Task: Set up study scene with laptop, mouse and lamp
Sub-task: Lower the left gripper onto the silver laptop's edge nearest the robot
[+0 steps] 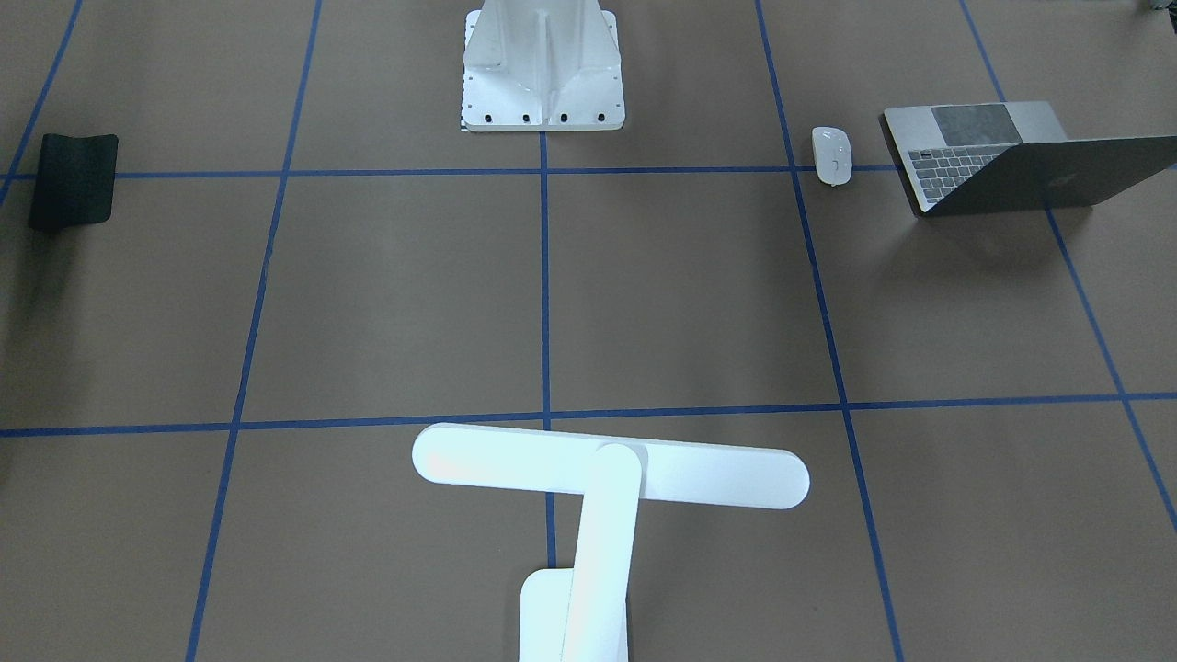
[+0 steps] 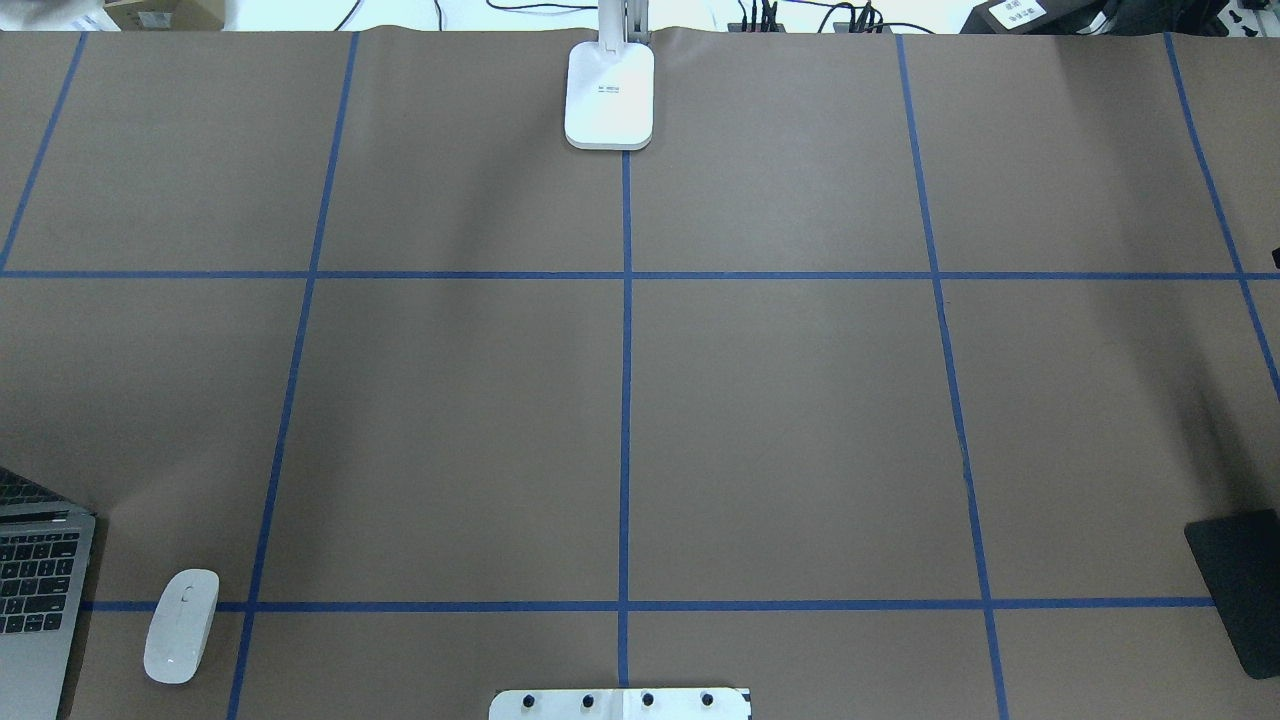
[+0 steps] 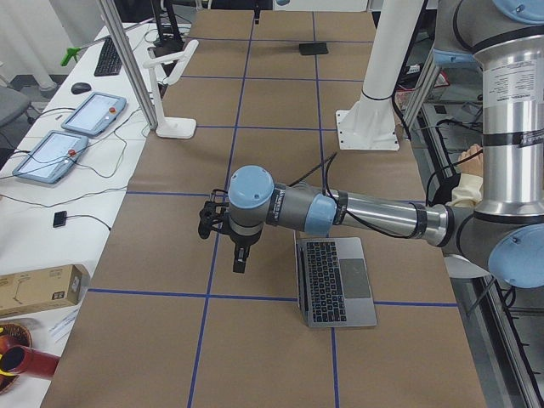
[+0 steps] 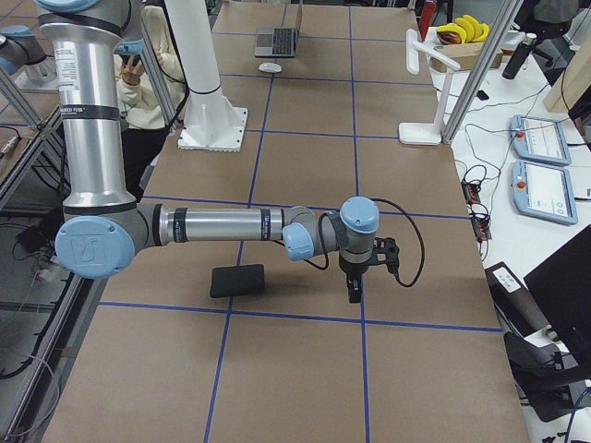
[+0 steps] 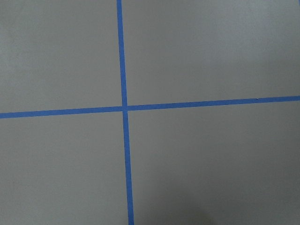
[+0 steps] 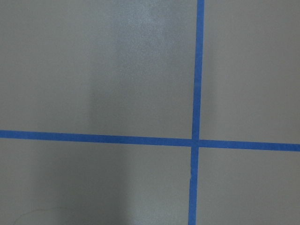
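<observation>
The laptop (image 1: 1011,156) stands open at the table's end on my left side and also shows in the overhead view (image 2: 40,590). The white mouse (image 1: 832,154) lies beside it, toward the centre (image 2: 181,625). The white lamp (image 1: 607,478) stands at the far edge's middle, its base (image 2: 610,95) on the centre tape line. My left gripper (image 3: 240,262) hangs above the table beside the laptop (image 3: 336,280), holding nothing visible; I cannot tell whether it is open or shut. My right gripper (image 4: 352,293) hangs near the black mat; its state is also unclear. Both wrist views show only brown paper and blue tape.
A black flexible mat (image 1: 74,179) lies at the table's end on my right side (image 2: 1240,590). The white ribbed pedestal (image 1: 542,69) stands at the near middle edge. Teach pendants (image 4: 540,138) and cables lie on the side bench beyond the lamp.
</observation>
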{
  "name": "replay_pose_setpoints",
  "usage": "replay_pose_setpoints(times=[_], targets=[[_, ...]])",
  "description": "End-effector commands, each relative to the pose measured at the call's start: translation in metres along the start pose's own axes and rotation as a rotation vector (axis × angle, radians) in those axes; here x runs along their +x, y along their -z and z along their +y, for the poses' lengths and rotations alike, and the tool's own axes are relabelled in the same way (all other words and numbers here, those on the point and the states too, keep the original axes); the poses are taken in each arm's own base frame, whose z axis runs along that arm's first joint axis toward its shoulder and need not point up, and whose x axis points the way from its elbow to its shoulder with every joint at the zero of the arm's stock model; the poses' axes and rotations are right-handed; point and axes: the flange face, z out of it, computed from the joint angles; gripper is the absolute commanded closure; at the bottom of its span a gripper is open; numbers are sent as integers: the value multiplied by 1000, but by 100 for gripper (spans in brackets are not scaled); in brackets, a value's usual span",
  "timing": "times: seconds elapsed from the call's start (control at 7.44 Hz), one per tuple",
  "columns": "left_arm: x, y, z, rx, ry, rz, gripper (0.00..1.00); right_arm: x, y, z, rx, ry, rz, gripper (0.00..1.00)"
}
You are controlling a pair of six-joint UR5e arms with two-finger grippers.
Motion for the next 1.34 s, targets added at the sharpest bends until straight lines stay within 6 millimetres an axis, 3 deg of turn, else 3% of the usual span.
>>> replay_pose_setpoints(times=[0.0, 0.13, 0.27, 0.54, 0.67, 0.94, 1.21], targets=[[1, 0, 1, -2, 4, 4, 0, -6, 5, -5, 9, 8, -10, 0], [2, 0, 5, -14, 26, 41, 0, -18, 12, -13, 22, 27, -21, 0], [-8, -8, 27, -36, 85, 57, 0, -30, 0, -11, 10, 67, 2, 0], [-8, -8, 32, -45, 252, 53, 0, -31, -15, -8, -12, 58, 59, 0], [-4, -5, 31, -46, 405, 52, 0, -31, -27, -4, -49, 21, 69, 0], [10, 6, 34, -40, 778, 53, 0, -35, -27, -1, -52, 6, 53, 0], [12, 11, 77, -60, 1124, 38, 1, -44, -29, 0, -52, 1, 48, 0]])
